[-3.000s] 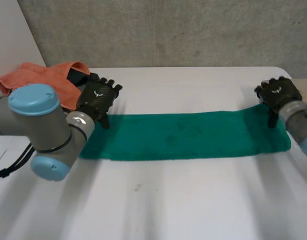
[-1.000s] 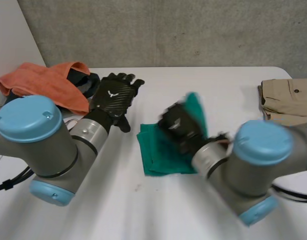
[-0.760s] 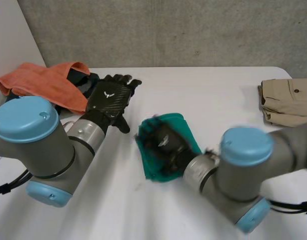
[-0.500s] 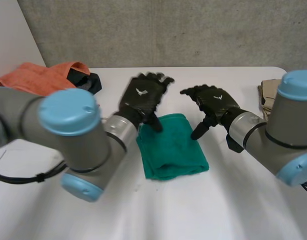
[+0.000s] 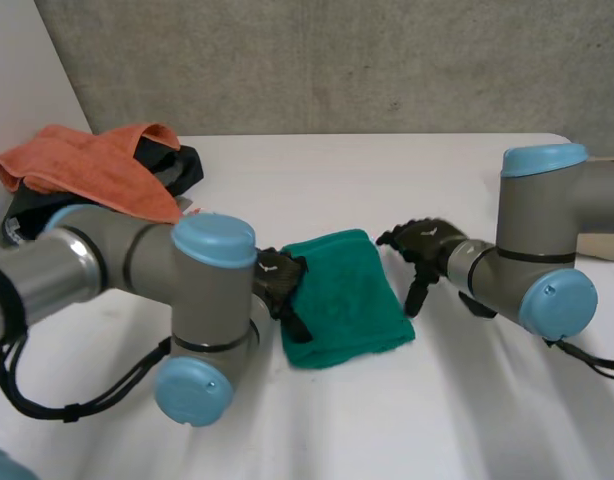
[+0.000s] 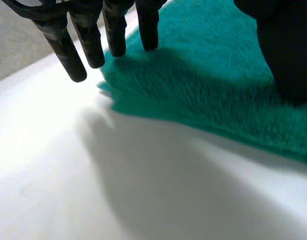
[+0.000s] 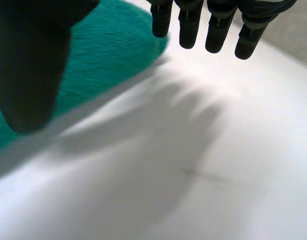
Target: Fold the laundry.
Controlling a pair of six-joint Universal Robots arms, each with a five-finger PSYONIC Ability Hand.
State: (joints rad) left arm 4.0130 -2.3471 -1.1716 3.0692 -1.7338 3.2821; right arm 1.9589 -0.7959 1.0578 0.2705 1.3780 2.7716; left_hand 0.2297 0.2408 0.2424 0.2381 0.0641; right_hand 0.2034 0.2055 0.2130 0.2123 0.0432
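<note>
White table (image 5: 387, 430), grey concrete wall (image 5: 337, 60) behind; folded green towel (image 5: 347, 295) between left hand (image 5: 278, 278), right hand (image 5: 424, 246), fingers straight.

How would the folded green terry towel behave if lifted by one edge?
Probably floppy: the folded green terry towel lies in soft layers that would likely sag open. Its fuzzy pile probably drags on the white table.

Teal-green towel (image 5: 342, 290), orange cloth (image 5: 87, 165), white table (image 5: 387, 420).
</note>
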